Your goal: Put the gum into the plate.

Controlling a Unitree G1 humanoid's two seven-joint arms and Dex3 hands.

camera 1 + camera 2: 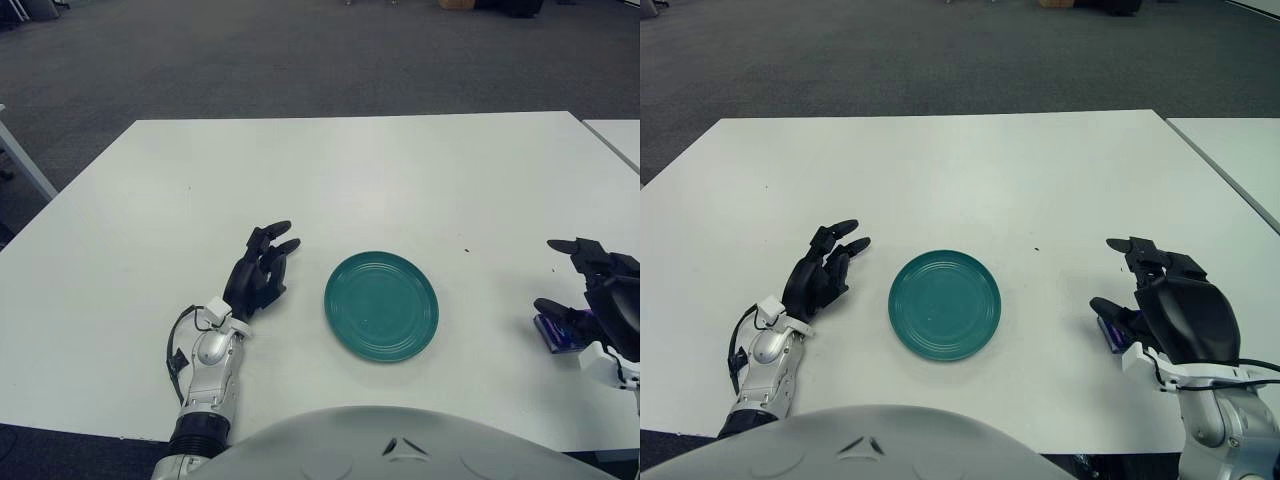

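- The plate (pixel 945 304), a round teal dish with faint concentric ridges on its rim and a smooth glossy face, lay flat on the table (pixel 970 170) near the front edge, and nothing lay in it.
- The gum (pixel 1112 333), a small flat pack in blue-purple wrapping, lay on the table well to the right of the plate; only its left edge showed, the rest hidden under the right hand.
- The right hand (pixel 1175 310), a bulky black shell with a white wrist piece, sat directly over the gum with its fingers (pixel 1135 245) stretched forward and its thumb low beside the pack; whether it touched or gripped the pack could not be told.
- The left hand (pixel 258 275), black with jointed fingers loosely extended and holding nothing, showed just left of the plate, its silver forearm and a looped black cable trailing toward the robot's body.
- The table was a plain white matte slab with a rounded edge; beyond it lay grey carpet (pixel 300 50) with a fine speckled weave.
- A second white table's corner (pixel 615 135) showed at the right.
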